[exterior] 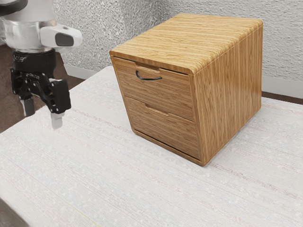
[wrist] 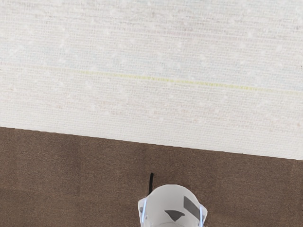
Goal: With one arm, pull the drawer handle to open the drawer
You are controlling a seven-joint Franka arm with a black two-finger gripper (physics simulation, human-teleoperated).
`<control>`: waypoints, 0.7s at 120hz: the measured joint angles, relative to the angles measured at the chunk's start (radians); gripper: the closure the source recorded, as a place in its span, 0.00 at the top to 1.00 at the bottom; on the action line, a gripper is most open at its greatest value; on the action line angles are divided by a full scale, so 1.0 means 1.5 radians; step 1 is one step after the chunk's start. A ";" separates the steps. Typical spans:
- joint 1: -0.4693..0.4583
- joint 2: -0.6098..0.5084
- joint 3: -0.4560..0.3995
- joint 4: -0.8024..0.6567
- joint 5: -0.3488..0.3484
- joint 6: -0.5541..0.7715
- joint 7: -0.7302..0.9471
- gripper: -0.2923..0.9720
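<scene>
Gripper hangs at exterior view's left, pointing straight down over the white table near its edge, fingers spread w/ nothing btwn them. Arm drops near-vertical from upper left, wrist upright. Wooden cabinet sits well apart to the right. Its top drawer looks closed, black handle on the front. Wrist view has brown floor beyond table edge.

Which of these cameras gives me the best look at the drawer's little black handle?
The exterior view: the black handle stands out clearly against the front of the upper drawer, seen whole. The wrist view faces down at the white table and brown floor instead.
</scene>
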 joint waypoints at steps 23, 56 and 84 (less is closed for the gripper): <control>0.008 0.026 0.022 0.034 -0.003 0.141 -0.013 0.77; 0.052 -0.199 0.032 -0.290 -0.038 0.378 0.155 0.77; 0.215 -0.244 -0.132 -0.364 -0.102 0.530 0.416 0.77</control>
